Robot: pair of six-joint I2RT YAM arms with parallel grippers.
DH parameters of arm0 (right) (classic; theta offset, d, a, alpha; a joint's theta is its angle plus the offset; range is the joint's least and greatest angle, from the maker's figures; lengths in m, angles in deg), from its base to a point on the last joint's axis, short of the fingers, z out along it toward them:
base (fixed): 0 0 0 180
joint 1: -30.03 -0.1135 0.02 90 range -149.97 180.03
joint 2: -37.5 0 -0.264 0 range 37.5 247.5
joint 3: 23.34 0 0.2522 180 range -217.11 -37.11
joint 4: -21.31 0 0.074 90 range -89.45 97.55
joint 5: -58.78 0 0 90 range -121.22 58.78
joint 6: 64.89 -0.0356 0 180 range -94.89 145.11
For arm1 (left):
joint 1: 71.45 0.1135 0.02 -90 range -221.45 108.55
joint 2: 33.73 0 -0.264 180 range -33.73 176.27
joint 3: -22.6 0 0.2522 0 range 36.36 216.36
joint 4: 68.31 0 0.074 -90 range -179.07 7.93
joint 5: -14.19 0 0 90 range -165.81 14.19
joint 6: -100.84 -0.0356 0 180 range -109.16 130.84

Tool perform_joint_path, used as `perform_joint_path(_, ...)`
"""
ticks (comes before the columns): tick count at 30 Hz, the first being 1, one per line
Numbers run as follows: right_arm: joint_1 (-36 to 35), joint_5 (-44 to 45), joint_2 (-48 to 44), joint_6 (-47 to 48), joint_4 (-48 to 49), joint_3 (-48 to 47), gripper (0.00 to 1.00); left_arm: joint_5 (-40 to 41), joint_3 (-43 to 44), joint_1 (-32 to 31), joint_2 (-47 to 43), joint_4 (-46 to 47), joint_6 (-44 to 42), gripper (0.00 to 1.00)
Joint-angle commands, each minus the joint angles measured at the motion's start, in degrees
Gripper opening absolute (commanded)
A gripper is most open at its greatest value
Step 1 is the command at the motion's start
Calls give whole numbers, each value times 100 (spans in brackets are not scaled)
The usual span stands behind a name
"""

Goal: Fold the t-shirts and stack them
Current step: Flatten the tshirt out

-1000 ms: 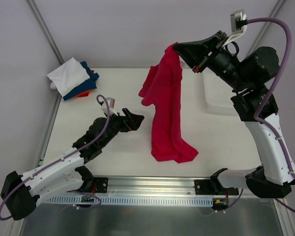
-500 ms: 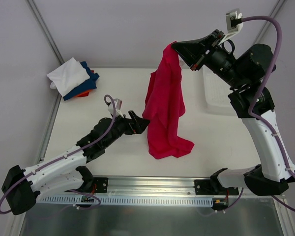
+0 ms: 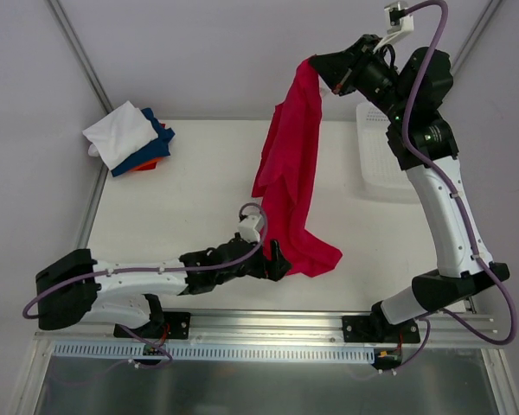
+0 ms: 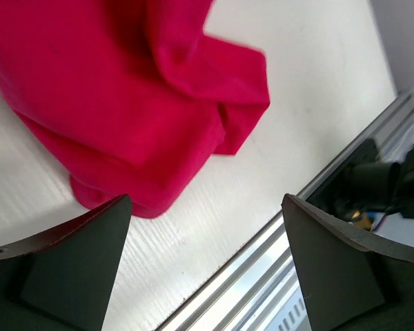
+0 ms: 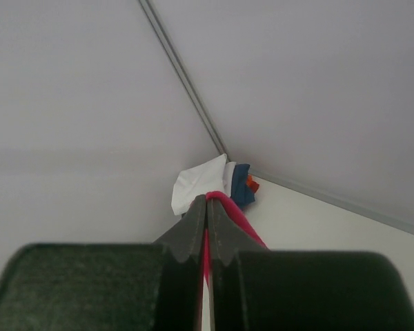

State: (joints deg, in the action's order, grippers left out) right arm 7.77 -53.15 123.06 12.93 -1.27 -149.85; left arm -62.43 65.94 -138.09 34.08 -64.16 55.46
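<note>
My right gripper [image 3: 316, 66] is raised high at the back and shut on the crimson-red t-shirt [image 3: 287, 169]. The shirt hangs down from it; its lower end [image 4: 131, 103] rests bunched on the table near the front edge. In the right wrist view a red strip [image 5: 224, 205] shows between my shut fingers. My left gripper [image 3: 279, 263] hovers low above the table at the shirt's bottom hem, open and empty, its fingers [image 4: 62, 269] wide apart. A folded stack of white [image 3: 121, 132], dark blue [image 3: 156, 147] and orange shirts sits at the far left corner.
A white lattice basket [image 3: 376, 164] stands at the right, behind my right arm. The metal front rail [image 3: 268, 324] runs along the table's near edge, close under my left gripper. Grey walls enclose the back and sides.
My right gripper moved the red shirt lower and further back. My left arm swung right and toward the front edge, reaching the shirt's lower end, still open.
</note>
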Motion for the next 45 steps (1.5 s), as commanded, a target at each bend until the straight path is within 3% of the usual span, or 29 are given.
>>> perform_joint_path(1,187,-109,13,-214,416,-441,1,208,564,-429,696,283,-14,91)
perform_joint_path(10,345,-338,-83,-267,460,-186,0,1183,1831,-1352,2288,-551,-428,90)
perform_joint_path(21,433,-496,-329,-293,618,201,0,2764,2525,-1370,3159,-1255,-937,88)
perform_joint_path(31,495,-575,-399,-355,741,447,1,3161,2816,-1370,3476,-1273,-1236,81)
perform_joint_path(34,512,-584,-426,-372,776,508,1,3179,2816,-1361,3537,-1264,-1237,71)
perform_joint_path(35,530,-584,-435,-381,785,517,1,3188,2816,-1370,3546,-1273,-1228,60)
perform_joint_path(41,556,-584,-479,-407,820,596,1,3161,2781,-1370,3581,-1334,-1122,27)
perform_joint_path(45,582,-593,-505,-434,847,649,0,3188,2772,-1370,3564,-1378,-1087,20)
